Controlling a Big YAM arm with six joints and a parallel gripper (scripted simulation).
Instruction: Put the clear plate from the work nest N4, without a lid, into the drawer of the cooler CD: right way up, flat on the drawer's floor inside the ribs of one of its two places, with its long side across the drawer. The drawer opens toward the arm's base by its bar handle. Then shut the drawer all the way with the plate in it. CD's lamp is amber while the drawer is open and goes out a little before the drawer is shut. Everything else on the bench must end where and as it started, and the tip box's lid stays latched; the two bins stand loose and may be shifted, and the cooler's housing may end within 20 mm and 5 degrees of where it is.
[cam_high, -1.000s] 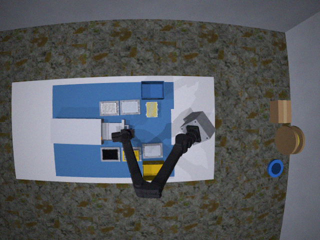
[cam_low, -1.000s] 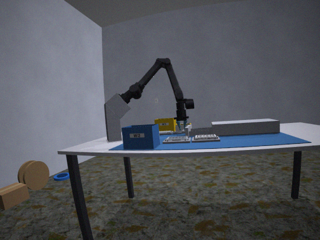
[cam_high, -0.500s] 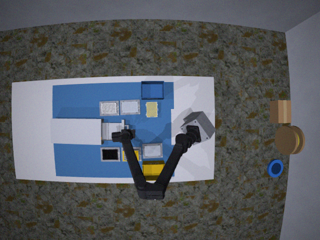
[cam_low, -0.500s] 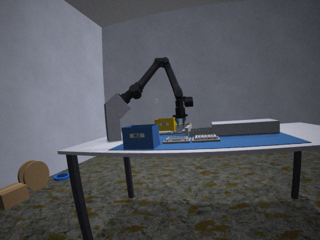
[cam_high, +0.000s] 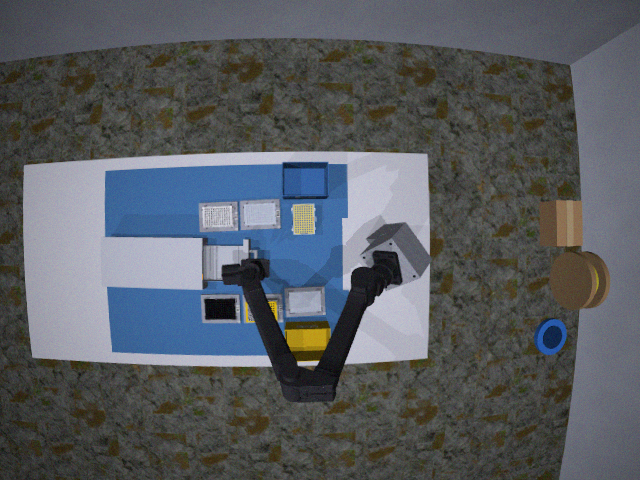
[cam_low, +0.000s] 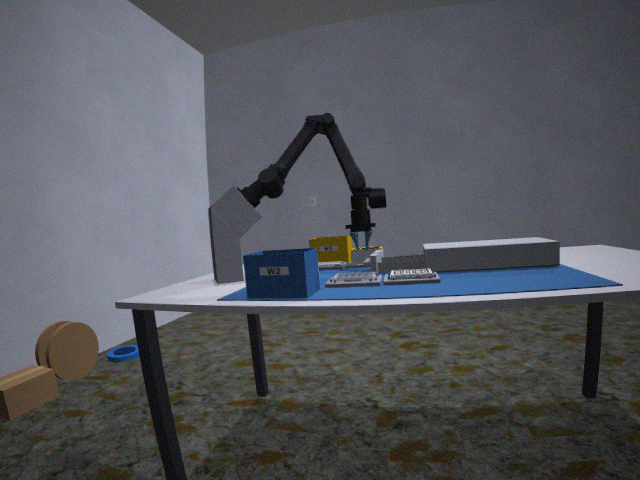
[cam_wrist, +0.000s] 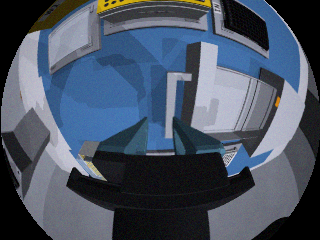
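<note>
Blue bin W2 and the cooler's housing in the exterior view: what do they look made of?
The blue bin W2 looks like moulded plastic with a matt finish: thin upright walls, one even blue, no gloss. The cooler's housing is matt light grey with flat faces and sharp edges. It could be painted sheet metal or plastic; the look leaves that open.

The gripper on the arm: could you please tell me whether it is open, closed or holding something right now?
Gripper: partly open, with nothing between its fingers.

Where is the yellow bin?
In the top view the yellow bin sits at the table's near edge, between the arm's two links, just below an empty nest.
</note>
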